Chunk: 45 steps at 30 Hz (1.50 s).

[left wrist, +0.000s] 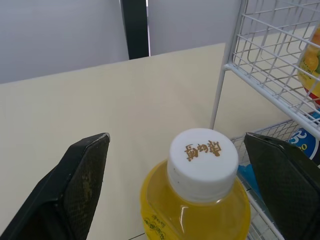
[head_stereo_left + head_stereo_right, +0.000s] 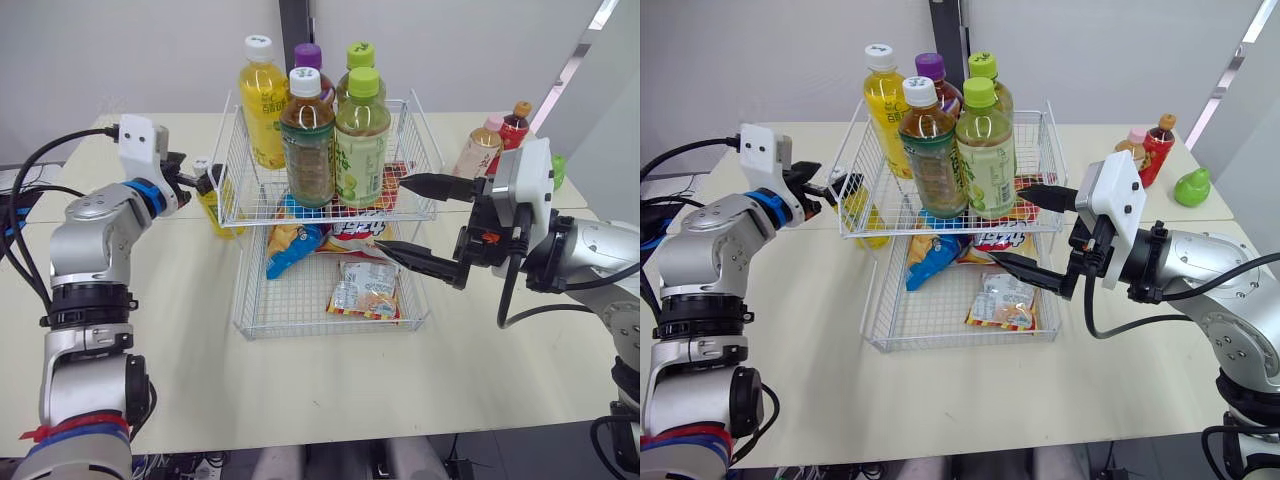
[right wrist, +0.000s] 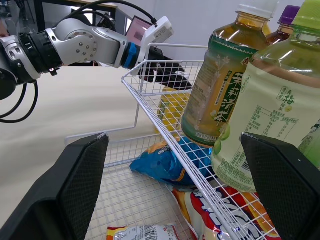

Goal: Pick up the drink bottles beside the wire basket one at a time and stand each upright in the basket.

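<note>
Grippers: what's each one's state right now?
Left gripper: open, straddling the yellow drink bottle, not gripping it.
Right gripper: open, empty, by the wire basket.

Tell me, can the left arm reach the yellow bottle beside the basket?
Probably yes: the left gripper is open around the cap of the yellow bottle, with nothing between them, though the basket stands close.
</note>
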Each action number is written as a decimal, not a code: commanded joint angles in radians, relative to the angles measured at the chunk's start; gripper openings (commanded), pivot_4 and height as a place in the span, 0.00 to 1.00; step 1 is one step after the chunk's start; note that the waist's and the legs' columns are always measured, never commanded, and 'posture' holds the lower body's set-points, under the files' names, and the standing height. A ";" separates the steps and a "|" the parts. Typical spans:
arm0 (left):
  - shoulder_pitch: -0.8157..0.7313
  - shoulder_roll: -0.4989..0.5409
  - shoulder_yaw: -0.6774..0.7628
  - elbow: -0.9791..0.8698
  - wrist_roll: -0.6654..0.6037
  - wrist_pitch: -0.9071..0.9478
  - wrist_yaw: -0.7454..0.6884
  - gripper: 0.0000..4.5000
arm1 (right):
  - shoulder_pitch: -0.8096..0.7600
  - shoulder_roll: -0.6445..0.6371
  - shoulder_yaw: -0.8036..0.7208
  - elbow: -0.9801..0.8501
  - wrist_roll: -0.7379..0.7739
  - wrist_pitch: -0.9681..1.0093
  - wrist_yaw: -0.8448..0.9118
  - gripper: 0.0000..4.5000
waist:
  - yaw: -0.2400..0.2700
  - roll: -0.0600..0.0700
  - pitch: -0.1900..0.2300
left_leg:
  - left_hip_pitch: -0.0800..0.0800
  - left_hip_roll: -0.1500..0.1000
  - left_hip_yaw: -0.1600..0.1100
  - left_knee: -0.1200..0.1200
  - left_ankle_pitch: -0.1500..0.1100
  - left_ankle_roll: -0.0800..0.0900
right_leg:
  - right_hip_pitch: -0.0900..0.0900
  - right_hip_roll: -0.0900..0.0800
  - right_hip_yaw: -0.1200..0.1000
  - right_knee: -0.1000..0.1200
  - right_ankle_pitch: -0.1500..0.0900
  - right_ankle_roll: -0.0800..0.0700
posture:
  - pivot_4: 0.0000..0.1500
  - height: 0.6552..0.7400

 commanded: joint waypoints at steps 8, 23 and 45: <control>-0.034 -0.009 0.004 -0.007 0.008 -0.017 -0.024 0.53 | -0.003 -0.013 -0.014 -0.035 0.004 -0.008 -0.003 1.00 | 0.000 0.000 0.000 | 0.000 0.000 0.000 0.000 0.000 0.000 | 0.000 0.000 0.000 0.000 0.000 0.000 | 1.00 0.95; -0.012 0.032 0.063 -0.124 -0.033 0.033 -0.019 0.30 | -0.006 -0.014 -0.028 -0.026 -0.007 -0.022 -0.001 1.00 | -0.001 0.000 0.000 | 0.000 0.000 0.000 0.000 0.000 0.000 | 0.000 0.000 0.000 0.000 0.000 0.000 | 1.00 0.95; -0.177 0.506 0.136 -0.191 -0.246 0.379 -0.362 0.30 | -0.097 -0.038 -0.074 0.088 0.016 -0.052 0.077 1.00 | -0.004 0.000 0.000 | 0.000 0.000 0.000 0.000 0.000 0.000 | 0.000 0.001 0.000 -0.001 0.000 0.000 | 1.00 0.95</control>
